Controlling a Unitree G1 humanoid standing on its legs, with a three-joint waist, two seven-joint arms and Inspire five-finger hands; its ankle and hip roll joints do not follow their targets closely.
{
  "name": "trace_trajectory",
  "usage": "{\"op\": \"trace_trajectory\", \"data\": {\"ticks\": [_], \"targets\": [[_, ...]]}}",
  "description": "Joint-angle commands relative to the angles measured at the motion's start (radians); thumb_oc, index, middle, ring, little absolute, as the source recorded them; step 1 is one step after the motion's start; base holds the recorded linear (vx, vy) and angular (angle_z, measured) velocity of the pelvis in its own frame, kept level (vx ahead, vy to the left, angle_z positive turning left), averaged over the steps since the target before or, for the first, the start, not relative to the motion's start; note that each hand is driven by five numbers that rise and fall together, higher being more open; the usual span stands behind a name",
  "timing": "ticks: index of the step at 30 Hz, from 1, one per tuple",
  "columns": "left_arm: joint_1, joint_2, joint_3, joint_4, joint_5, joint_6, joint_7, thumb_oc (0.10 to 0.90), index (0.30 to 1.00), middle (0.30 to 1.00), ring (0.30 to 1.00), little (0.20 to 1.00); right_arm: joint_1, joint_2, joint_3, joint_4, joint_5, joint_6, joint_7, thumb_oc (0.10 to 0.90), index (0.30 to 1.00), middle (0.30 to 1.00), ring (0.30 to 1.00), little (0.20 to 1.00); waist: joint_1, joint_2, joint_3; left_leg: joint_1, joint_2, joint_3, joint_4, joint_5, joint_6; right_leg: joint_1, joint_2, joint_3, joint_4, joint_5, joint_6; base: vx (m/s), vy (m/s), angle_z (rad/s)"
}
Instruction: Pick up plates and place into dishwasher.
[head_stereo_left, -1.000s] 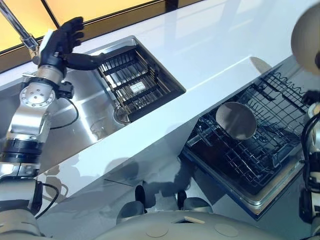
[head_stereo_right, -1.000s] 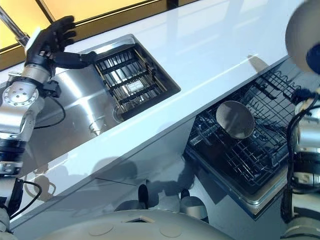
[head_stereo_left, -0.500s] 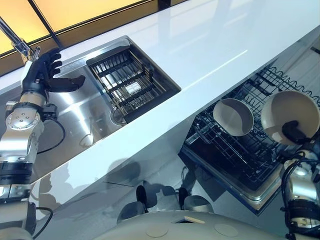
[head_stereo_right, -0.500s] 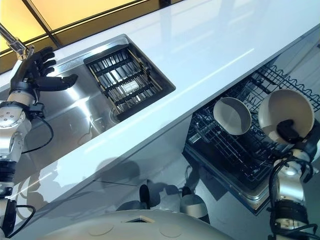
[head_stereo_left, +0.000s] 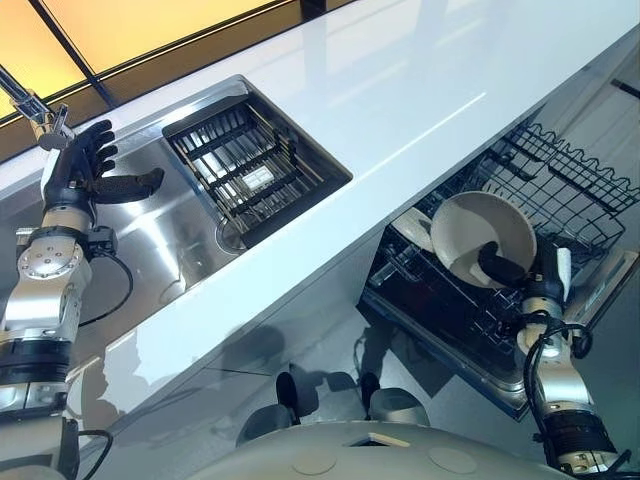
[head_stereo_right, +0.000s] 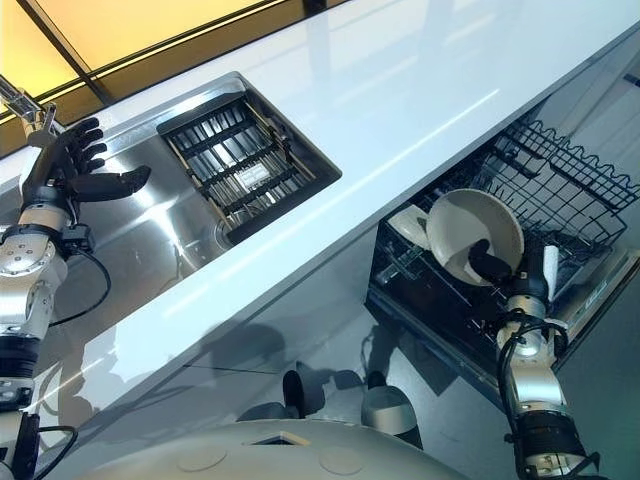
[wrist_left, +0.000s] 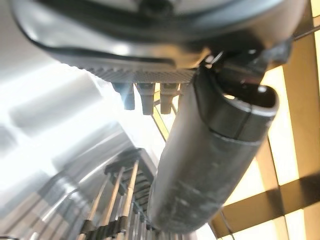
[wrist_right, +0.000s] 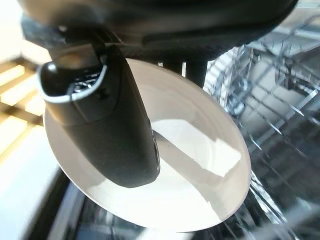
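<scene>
Right hand (head_stereo_left: 503, 270) is pinching the tilted plate (head_stereo_left: 468, 222), thumb on its inner face, above the dishwasher rack's (head_stereo_left: 575, 190) left edge, just beside a racked plate (head_stereo_left: 410, 228); tine contact unclear. Left hand (head_stereo_left: 82, 172) is hovering spread over the sink (head_stereo_left: 165, 235).

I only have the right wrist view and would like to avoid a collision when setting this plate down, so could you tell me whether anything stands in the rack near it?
Observer: Yes. In the head views a second white plate stands in the dishwasher rack. It is partly hidden behind the plate pinched by the right hand, on that plate's left.
Operator: Thank you. Is the rack pulled out?
Observer: Yes, it sits drawn out from under the white counter.
Operator: And the other arm?
Observer: The left hand is open above the sink, beside the faucet.
</scene>
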Motion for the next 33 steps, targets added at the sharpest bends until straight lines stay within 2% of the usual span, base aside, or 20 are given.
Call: {"op": "trace_trajectory", "data": {"ticks": [1, 9, 13, 18, 21, 22, 23, 27, 33], "targets": [[-0.107, 0.043, 0.025, 0.008, -0.023, -0.125, 0.060, 0.800, 0.900, 0.900, 0.900, 0.900, -0.100, -0.051, 0.038, -0.050, -0.086, -0.015, -0.046, 0.100, 0.300, 0.300, 0.300, 0.200, 0.021, 0.027, -0.048, 0.013, -0.054, -0.009, 0.015, -0.119, 0.014, -0.106, 0.040, -0.064, 0.195, -0.140, 0.056, 0.00, 0.000, 0.00], [-0.152, 0.056, -0.041, 0.016, -0.040, -0.111, 0.058, 0.800, 0.900, 0.900, 0.900, 0.900, -0.190, -0.103, 0.180, 0.139, -0.251, 0.129, -0.151, 0.100, 0.300, 0.300, 0.300, 0.200, 0.060, 0.032, -0.049, 0.011, -0.058, -0.021, 0.014, -0.119, 0.010, -0.094, 0.039, -0.073, 0.190, -0.141, 0.054, 0.00, 0.011, 0.04], [-0.154, 0.059, -0.053, 0.002, -0.047, -0.097, 0.062, 0.800, 0.900, 0.900, 0.900, 0.900, -0.219, -0.103, 0.207, 0.210, -0.189, 0.130, -0.202, 0.100, 0.300, 0.300, 0.300, 0.200, 0.077, 0.036, -0.047, 0.011, -0.059, -0.030, 0.015, -0.120, 0.010, -0.093, 0.039, -0.074, 0.195, -0.143, 0.053, 0.00, 0.017, 0.09], [-0.136, 0.056, -0.042, -0.023, -0.046, -0.084, 0.069, 0.800, 0.900, 0.900, 0.900, 0.900, -0.230, -0.101, 0.182, 0.208, -0.147, 0.123, -0.241, 0.100, 0.300, 0.300, 0.300, 0.200, 0.086, 0.037, -0.039, 0.011, -0.063, -0.036, 0.016, -0.123, 0.013, -0.093, 0.039, -0.072, 0.199, -0.143, 0.053, 0.00, 0.013, 0.07], [-0.124, 0.051, -0.026, -0.029, -0.044, -0.075, 0.067, 0.800, 0.900, 0.900, 0.900, 0.900, -0.219, -0.099, 0.165, 0.206, -0.108, 0.138, -0.176, 0.100, 0.300, 0.300, 0.300, 0.200, 0.086, 0.036, -0.038, 0.010, -0.065, -0.037, 0.016, -0.124, 0.014, -0.096, 0.038, -0.071, 0.200, -0.142, 0.055, 0.00, 0.015, 0.08], [-0.123, 0.051, -0.020, -0.032, -0.044, -0.067, 0.065, 0.800, 0.900, 0.900, 0.900, 0.900, -0.215, -0.098, 0.166, 0.206, -0.089, 0.148, -0.116, 0.133, 0.328, 0.328, 0.328, 0.233, 0.086, 0.035, -0.038, 0.009, -0.065, -0.037, 0.016, -0.124, 0.015, -0.096, 0.038, -0.070, 0.201, -0.143, 0.055, 0.01, 0.011, 0.06], [-0.122, 0.052, -0.015, -0.036, -0.045, -0.060, 0.061, 0.800, 0.900, 0.900, 0.900, 0.900, -0.211, -0.098, 0.167, 0.199, -0.068, 0.150, -0.080, 0.800, 0.900, 0.900, 0.900, 0.900, 0.085, 0.033, -0.038, 0.009, -0.065, -0.038, 0.015, -0.123, 0.015, -0.096, 0.038, -0.070, 0.200, -0.143, 0.054, 0.00, 0.000, 0.00], [-0.115, 0.050, -0.010, -0.022, -0.042, -0.072, 0.047, 0.800, 0.900, 0.900, 0.900, 0.900, -0.204, -0.089, 0.177, 0.138, -0.016, 0.108, -0.043, 0.800, 0.900, 0.900, 0.900, 0.900, 0.082, 0.029, -0.036, 0.014, -0.064, -0.033, 0.015, -0.124, 0.017, -0.093, 0.040, -0.067, 0.199, -0.143, 0.052, 0.00, 0.000, 0.00], [-0.088, 0.035, 0.008, -0.017, -0.024, -0.097, 0.051, 0.800, 0.900, 0.900, 0.900, 0.900, -0.176, -0.041, 0.106, -0.059, 0.179, 0.060, -0.019, 0.800, 0.900, 0.900, 0.900, 0.900, 0.060, 0.024, -0.024, 0.017, -0.063, -0.016, 0.012, -0.124, 0.023, -0.100, 0.044, -0.059, 0.201, -0.139, 0.054, 0.00, 0.000, 0.00]]}}
